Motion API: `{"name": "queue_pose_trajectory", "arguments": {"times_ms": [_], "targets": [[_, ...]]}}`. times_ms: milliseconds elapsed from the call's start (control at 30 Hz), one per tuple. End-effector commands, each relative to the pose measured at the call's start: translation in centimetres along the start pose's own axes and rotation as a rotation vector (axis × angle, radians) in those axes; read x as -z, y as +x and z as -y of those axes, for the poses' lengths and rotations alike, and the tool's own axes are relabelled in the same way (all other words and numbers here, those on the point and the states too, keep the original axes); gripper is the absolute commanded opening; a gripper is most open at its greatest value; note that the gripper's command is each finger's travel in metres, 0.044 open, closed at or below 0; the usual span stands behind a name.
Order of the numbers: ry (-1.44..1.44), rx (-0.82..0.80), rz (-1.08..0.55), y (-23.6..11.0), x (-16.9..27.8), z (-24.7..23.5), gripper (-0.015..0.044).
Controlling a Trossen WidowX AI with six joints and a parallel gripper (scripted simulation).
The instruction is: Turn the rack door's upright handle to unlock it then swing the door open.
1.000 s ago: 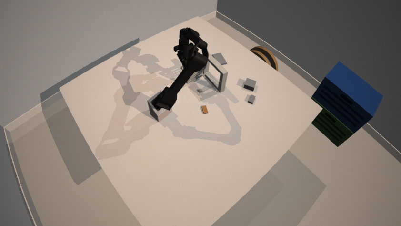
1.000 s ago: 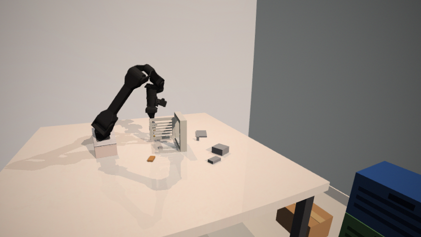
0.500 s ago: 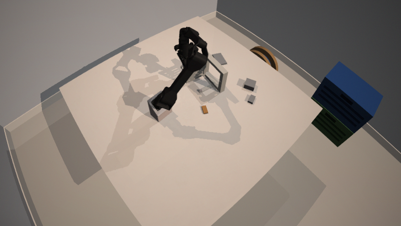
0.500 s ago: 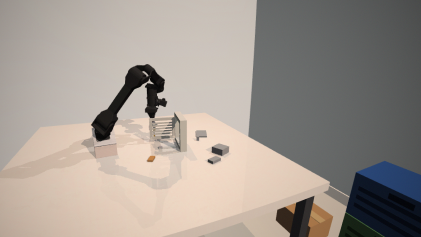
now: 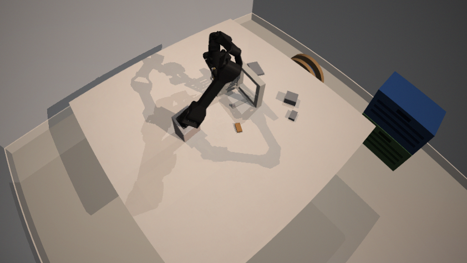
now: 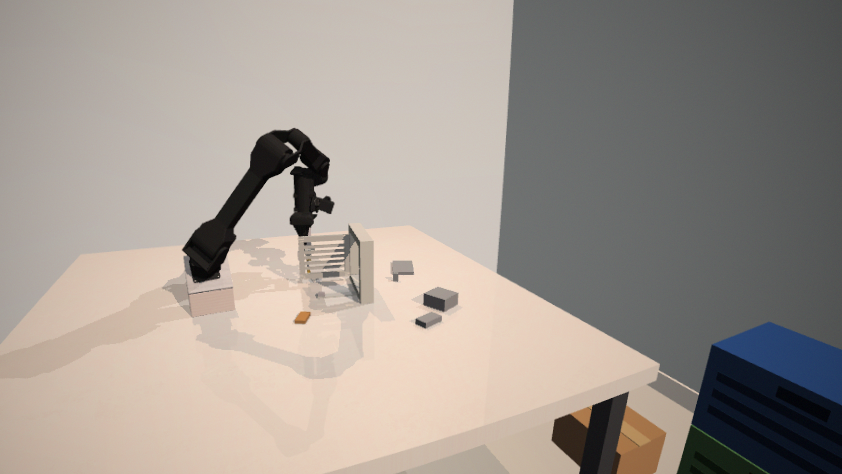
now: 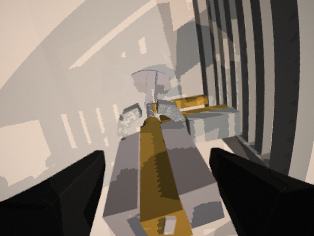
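Door handle point(image 6: 308, 271) point(image 7: 161, 170) upright, long axis vertical, between open hand's point(image 5: 212, 74) point(image 6: 305, 247) point(image 7: 157, 152) fingers

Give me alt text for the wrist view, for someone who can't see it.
Open black gripper fingers stand apart on either side of a grey upright handle with a yellow stripe; a grey slatted door rises at right.

The black arm point(image 5: 212, 94) point(image 6: 241, 197) arches up and over, its wrist point(image 6: 303, 191) upright above the gripper point(image 7: 157, 152), which points down, fingers apparently parted.
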State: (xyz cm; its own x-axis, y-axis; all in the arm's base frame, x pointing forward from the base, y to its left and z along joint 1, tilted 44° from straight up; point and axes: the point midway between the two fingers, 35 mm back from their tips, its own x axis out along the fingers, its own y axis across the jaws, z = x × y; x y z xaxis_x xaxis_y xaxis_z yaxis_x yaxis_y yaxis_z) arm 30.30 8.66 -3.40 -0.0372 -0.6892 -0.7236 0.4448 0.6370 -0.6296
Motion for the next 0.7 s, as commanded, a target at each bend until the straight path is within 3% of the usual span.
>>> {"name": "queue_pose_trajectory", "arguments": {"times_ms": [0, 667], "targets": [[0.003, -0.004, 0.002, -0.6, -0.1, -0.1, 0.0295], [0.001, -0.007, 0.001, -3.6, -0.1, -0.3, 0.0295]]}}
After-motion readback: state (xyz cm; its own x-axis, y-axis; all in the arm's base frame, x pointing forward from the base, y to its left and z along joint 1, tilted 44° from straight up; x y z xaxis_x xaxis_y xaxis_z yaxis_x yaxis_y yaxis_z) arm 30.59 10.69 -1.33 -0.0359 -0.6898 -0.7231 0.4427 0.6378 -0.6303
